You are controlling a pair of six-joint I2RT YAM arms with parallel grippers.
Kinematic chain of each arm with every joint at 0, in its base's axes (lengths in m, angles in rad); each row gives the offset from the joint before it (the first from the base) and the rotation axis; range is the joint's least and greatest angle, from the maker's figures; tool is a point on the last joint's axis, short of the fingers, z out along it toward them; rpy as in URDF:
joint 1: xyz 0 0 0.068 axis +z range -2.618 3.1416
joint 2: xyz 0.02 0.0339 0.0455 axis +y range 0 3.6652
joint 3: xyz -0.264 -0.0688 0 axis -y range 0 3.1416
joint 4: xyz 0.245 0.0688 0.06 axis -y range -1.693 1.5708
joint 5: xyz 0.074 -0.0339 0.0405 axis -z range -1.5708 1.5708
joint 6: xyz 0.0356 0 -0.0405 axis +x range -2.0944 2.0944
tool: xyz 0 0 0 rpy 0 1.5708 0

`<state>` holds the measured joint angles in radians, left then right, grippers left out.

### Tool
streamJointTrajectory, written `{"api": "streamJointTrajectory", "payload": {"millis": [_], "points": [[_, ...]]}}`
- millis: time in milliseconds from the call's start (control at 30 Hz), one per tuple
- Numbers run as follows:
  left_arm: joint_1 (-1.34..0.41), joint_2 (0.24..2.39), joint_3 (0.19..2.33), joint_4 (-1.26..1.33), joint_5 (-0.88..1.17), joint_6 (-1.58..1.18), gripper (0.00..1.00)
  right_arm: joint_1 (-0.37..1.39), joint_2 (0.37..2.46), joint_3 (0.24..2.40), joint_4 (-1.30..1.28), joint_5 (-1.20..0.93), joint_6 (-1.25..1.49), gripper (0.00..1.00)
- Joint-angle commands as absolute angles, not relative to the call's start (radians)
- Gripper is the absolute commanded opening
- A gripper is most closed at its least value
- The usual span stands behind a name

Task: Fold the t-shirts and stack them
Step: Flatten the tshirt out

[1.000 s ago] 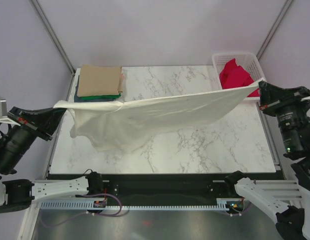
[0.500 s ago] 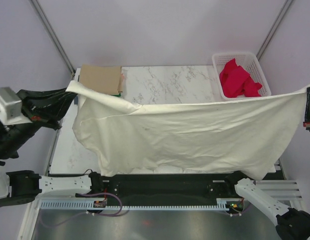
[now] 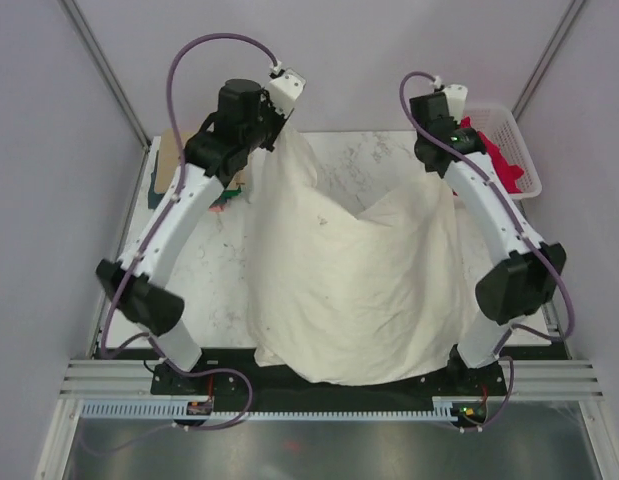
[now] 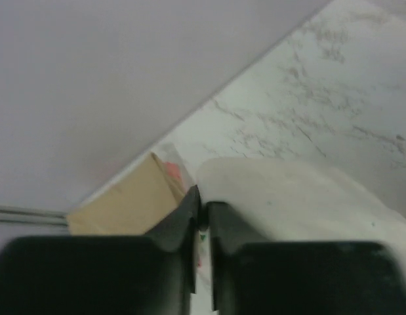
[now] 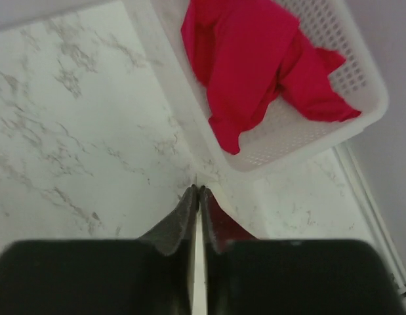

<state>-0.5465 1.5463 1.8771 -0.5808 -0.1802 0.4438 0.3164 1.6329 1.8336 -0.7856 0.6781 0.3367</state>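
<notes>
A large cream t-shirt [image 3: 359, 280] drapes from both grippers at the far side of the table down over the near edge. My left gripper [image 3: 279, 128] is shut on its upper left corner. In the left wrist view the jaws [image 4: 201, 197] stand almost together, with the cream cloth [image 4: 294, 197] beside the right finger. My right gripper [image 3: 444, 170] is shut on the upper right corner. A thin cream strip shows between its fingers [image 5: 198, 190]. A folded tan t-shirt [image 3: 169, 165] [image 4: 124, 210] lies at the far left, mostly hidden by the left arm.
A white mesh basket [image 3: 519, 150] [image 5: 301, 154] holding a red garment [image 3: 489, 150] [image 5: 248, 59] stands at the far right corner, close beside the right gripper. Marble tabletop [image 3: 219, 270] shows to the left of the shirt. Purple walls enclose the back and sides.
Both arms have swung in from the sides to the far part of the table. The cream shirt, earlier stretched wide in the air, now hangs narrower and drapes over the table.
</notes>
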Motion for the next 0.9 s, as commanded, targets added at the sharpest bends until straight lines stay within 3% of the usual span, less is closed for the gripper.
{"api": "streamJointTrajectory", "payload": {"millis": [0,33,67,100,167,367,567,700,867], "points": [[-0.384,1.79,2.018,-0.577,0.075,0.183,0.49,0.275,1.731,1.896,-0.83,0.577,0.359,0.12],[-0.373,1.895,2.055,-0.593,0.099,0.108,0.73,0.273,1.758,1.919,-0.842,0.562,0.351,0.31],[-0.367,1.926,2.078,-0.621,0.095,0.089,0.88,0.273,1.787,1.937,-0.865,0.564,0.345,0.64],[-0.368,1.951,2.118,-0.636,0.084,0.08,0.99,0.273,1.79,1.959,-0.876,0.577,0.341,0.75],[-0.368,1.973,2.134,-0.658,0.063,0.071,1.0,0.272,1.752,1.944,-0.867,0.588,0.336,0.9],[-0.368,1.852,2.056,-0.707,-0.07,0.011,1.0,0.273,1.533,1.689,-0.766,0.453,0.371,0.92],[-0.368,1.709,1.716,-0.686,0.024,-0.107,0.98,0.273,1.384,1.355,-0.64,0.195,0.423,0.93],[-0.37,1.695,1.458,-0.586,0.047,-0.164,0.96,0.273,1.402,1.207,-0.577,0.101,0.431,0.93],[-0.368,1.798,1.373,-0.511,0.078,-0.218,0.94,0.273,1.547,1.203,-0.528,0.055,0.423,0.93]]}}
